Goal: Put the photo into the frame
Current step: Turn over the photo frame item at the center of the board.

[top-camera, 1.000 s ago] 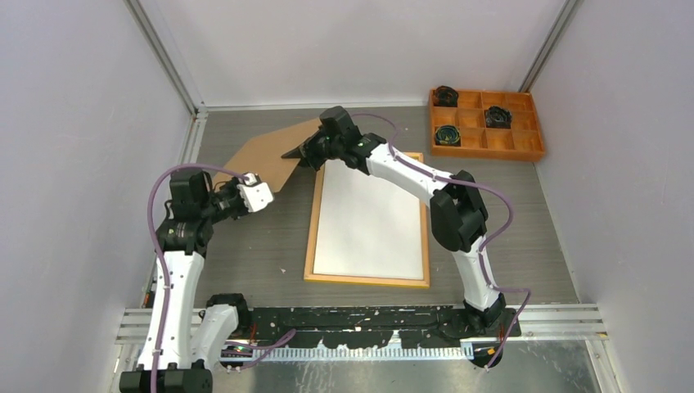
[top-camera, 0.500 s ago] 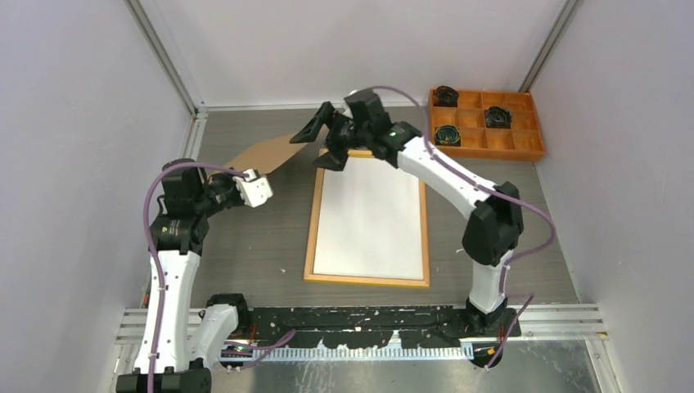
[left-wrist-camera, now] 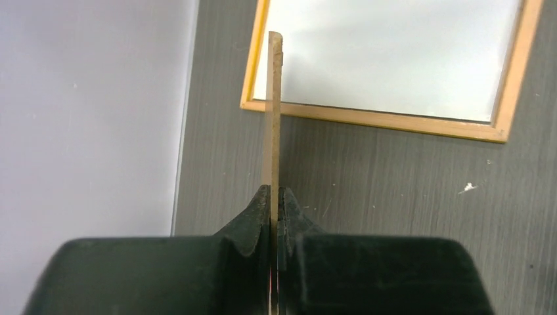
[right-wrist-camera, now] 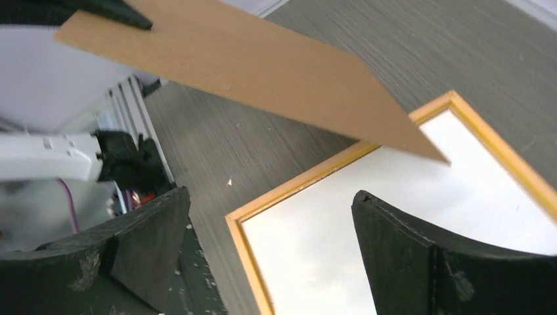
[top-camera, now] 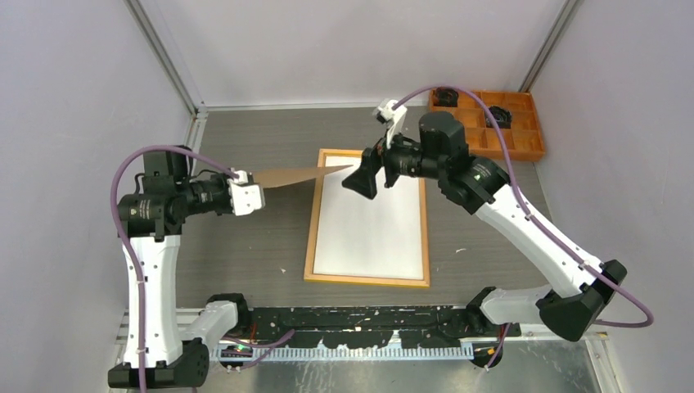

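From above, the frame (top-camera: 367, 281) lies flat in the middle of the table (top-camera: 245, 254), wood-coloured side up. A plain white sheet fills its opening edge to edge. I take the brown board in my left pincer to be the photo (top-camera: 372, 229), so the main step is still to do. The left pincer (top-camera: 252, 182) is clamped on one end of this board (top-camera: 290, 175), which hangs in the air. The board's far tip reaches over the frame's far left corner. The right pincer (top-camera: 364, 173) hovers over the far end of the frame with its jaws wide apart, holding nothing and close to that tip. An orange tray (top-camera: 524, 151) sits well apart at the far right.

From the left wrist, the board shows edge-on, thin and straight, pinched tight between the two fingers. The frame and its white sheet lie on the table beyond it.

From the right wrist, both black fingers (right-wrist-camera: 151, 243) stand spread. The frame's corner and the white sheet lie below them, and the board slants across above without touching the frame.

What is left, as I judge it, is laying the board down over the sheet. No clips or tabs are visible here.
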Robot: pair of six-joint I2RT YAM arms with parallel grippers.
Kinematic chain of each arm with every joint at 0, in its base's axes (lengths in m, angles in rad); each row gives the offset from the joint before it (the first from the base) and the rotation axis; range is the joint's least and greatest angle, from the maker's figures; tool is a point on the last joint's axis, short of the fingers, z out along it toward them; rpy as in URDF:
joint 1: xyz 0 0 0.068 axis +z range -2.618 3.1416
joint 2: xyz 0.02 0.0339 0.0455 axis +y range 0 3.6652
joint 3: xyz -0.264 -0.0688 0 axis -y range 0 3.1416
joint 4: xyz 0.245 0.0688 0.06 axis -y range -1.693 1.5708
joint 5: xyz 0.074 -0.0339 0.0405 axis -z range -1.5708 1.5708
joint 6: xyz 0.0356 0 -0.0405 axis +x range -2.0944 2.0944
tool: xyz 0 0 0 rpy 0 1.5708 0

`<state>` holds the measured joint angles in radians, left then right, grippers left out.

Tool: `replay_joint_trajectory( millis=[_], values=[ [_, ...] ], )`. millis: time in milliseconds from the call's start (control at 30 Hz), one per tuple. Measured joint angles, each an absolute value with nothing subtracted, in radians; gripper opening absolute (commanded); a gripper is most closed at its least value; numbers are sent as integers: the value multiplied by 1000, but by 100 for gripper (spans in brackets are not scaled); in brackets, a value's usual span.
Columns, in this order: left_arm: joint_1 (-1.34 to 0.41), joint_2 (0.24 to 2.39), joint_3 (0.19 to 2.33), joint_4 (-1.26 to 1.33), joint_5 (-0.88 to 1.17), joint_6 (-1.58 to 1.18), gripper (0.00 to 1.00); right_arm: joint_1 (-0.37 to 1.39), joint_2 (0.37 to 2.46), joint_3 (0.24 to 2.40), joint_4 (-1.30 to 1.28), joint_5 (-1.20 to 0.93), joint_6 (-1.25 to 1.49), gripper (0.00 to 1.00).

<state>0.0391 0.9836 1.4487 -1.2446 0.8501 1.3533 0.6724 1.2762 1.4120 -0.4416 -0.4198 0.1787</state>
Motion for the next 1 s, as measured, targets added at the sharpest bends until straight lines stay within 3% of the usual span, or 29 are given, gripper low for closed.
replay_joint_trajectory(
  millis=[367,667,733,833,933,1000],
  values=[
    [39,958,1463,-1411,895,1514,0,864,1416,1404,-478,-442,-228,99],
    [39,956,1466,-1463,899,1585,0,902,1511,1377,-371,-344,-400,86],
    [39,955,1466,-1479,899,1605,0,908,1528,1374,-336,-327,-431,80],
    [39,955,1466,-1487,899,1619,0,919,1557,1374,-299,-310,-469,63],
    [39,955,1466,-1487,899,1628,0,939,1592,1374,-282,-295,-509,43],
    [39,955,1466,-1486,899,1629,0,953,1615,1374,-279,-280,-528,23]
  ],
)
